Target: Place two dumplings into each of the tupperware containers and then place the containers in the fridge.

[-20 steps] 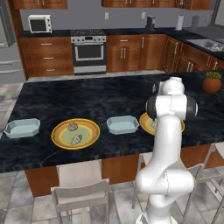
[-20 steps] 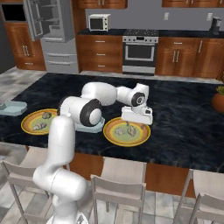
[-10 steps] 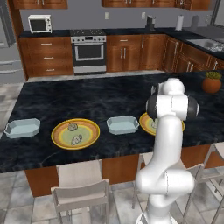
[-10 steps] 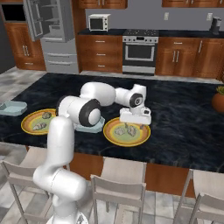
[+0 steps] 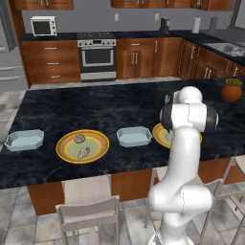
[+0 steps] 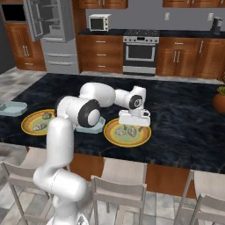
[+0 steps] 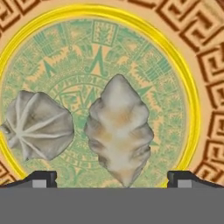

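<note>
My gripper (image 6: 134, 125) hangs open, pointing down, just over the right yellow plate (image 6: 115, 137). In the hand view its fingertips (image 7: 41, 178) stand on either side of a tall crinkled dumpling (image 7: 119, 133), with a rounder dumpling (image 7: 37, 124) to its left. Both dumplings (image 6: 123, 129) lie on that plate (image 7: 100, 52). Two more dumplings (image 5: 79, 139) (image 5: 84, 152) rest on the left plate (image 5: 64, 149). One pale-blue tupperware container (image 5: 134, 136) sits between the plates, another (image 5: 24, 139) at the far left. Both are empty. The fridge (image 6: 52, 35) stands at the back left with its door open.
The plates and containers line the near edge of a dark stone island (image 5: 95, 107). A potted plant (image 5: 232, 90) stands at the island's right end. Stools (image 6: 118, 195) sit along the near side. An oven (image 5: 97, 56) and wooden cabinets run along the back wall.
The hand has sunk a little closer to the right plate and drifted slightly left. Its jaws stay wide, and the dumplings and containers have not moved.
</note>
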Available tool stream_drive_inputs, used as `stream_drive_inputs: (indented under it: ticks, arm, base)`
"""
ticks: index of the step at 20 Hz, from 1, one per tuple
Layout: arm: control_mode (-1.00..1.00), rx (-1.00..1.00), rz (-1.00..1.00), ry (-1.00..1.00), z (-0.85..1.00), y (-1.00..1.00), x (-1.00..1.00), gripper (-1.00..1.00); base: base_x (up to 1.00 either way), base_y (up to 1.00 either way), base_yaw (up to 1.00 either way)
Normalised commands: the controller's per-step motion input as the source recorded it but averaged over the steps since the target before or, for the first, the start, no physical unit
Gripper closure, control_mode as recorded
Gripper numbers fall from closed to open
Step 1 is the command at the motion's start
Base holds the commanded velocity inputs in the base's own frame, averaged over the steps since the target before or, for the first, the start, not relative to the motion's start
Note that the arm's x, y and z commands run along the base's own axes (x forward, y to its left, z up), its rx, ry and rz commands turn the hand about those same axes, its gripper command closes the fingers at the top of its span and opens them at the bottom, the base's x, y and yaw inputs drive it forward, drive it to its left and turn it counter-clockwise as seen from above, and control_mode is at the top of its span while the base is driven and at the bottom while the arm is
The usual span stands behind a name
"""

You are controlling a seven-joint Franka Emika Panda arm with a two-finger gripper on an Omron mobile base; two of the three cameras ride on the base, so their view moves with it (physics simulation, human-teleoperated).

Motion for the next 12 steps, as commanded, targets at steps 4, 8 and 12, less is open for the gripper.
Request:
stream_drive_inputs:
  ticks: [4,8,12]
  arm:
    - [-1.00,0.00,0.00,0.00,-0.11,0.25,0.00,-1.00]
    - [-1.00,0.03,0.00,-0.02,-0.05,0.01,0.17,-1.00]
    - [-1.00,0.07,0.00,-0.01,0.00,-0.07,0.24,-1.00]
  base:
    - [0.00,0.00,0.00]
    - [0.00,0.00,0.00]
    - [0.00,0.00,0.00]
